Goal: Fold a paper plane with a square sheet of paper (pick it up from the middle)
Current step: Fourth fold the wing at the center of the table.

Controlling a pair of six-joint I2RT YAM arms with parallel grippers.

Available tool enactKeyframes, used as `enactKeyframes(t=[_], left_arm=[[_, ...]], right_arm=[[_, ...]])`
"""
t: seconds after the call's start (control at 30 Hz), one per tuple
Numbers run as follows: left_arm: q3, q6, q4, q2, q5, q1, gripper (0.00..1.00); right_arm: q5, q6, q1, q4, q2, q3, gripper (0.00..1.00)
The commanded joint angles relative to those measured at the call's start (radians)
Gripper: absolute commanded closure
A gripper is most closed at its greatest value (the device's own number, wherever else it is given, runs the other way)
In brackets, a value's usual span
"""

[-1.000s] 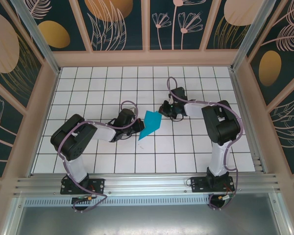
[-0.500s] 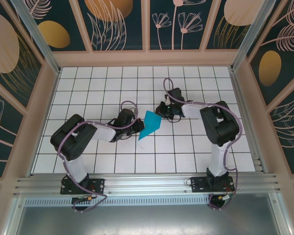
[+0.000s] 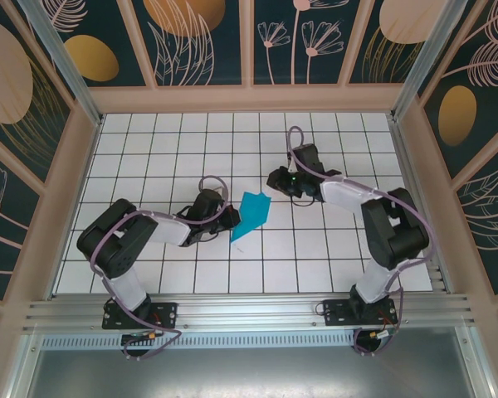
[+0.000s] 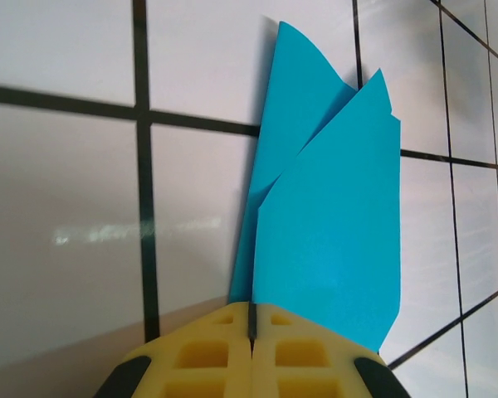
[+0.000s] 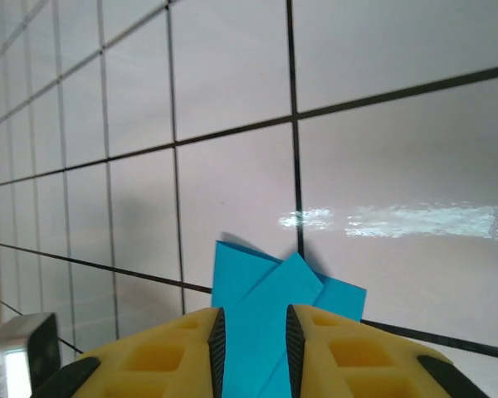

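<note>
Top external view: what has changed for us in the last second?

Our right gripper (image 3: pixel 275 181) has let go. A second ago its jaws were shut at the far tip of the blue paper (image 3: pixel 251 213); now they stand a little apart, and the right arm has swung its elbow outward.

Right wrist view: how wide are those jaws?

Narrow. We see a slim gap between the yellow fingers (image 5: pixel 349 365), with the folded point of the blue paper (image 5: pixel 266 307) showing through it. We cannot tell whether the fingers touch the sheet.

And our left gripper (image 3: pixel 229 220)?

It is closed. On the left wrist view its yellow fingers (image 4: pixel 303 356) meet with no gap, pinching the near edge of the blue paper (image 4: pixel 332 240). The sheet lies folded in two overlapping layers, flat on the white tiled table (image 3: pixel 149 141) near its middle, between our two arms. It has slid slightly toward the left arm.

What does that mean for the plane?

We judge that one fold has just been pressed and released. The shape is not yet a slim dart, so more folds remain, and the left grip is all that steadies the sheet.
</note>
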Motion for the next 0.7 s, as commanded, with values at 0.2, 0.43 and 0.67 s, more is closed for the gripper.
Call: enactKeyframes(t=[0.2, 0.43, 0.67], left_arm=[[-0.076, -0.086, -0.047, -0.014, 0.064, -0.009, 1.00], [-0.086, -0.096, -0.036, -0.015, 0.073, -0.012, 1.00], [-0.078, -0.102, -0.027, -0.003, 0.079, -0.015, 1.00]], right_arm=[[-0.121, 0.131, 0.011, 0.151, -0.021, -0.232, 0.65], [-0.134, 0.140, 0.051, 0.164, 0.053, -0.206, 0.65], [-0.127, 0.147, 0.060, 0.159, 0.101, -0.164, 0.64]])
